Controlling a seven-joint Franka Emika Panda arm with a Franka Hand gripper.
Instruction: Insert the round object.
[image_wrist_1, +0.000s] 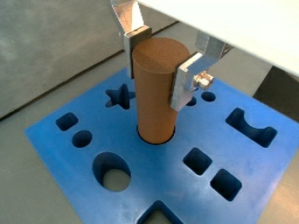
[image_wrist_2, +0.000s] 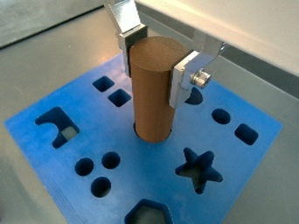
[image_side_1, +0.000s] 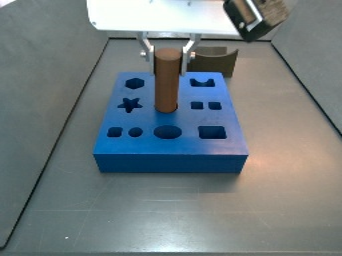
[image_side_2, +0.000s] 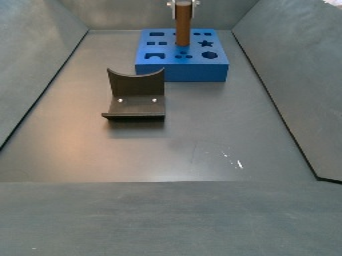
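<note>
Over blue block (image_side_1: 171, 140) your gripper (image_wrist_1: 160, 59) pinches round object (image_wrist_1: 156, 92) near top, peg upright, base in hole.

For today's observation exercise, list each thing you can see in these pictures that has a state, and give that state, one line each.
Peg: upright, lower end sunk in a round hole of the blue block, top held between the fingers.
Gripper: above the block, shut on the peg.
Blue block: flat on the floor; every other hole in view is empty.
Dark notched block: on the floor apart from the blue block, untouched.
</note>
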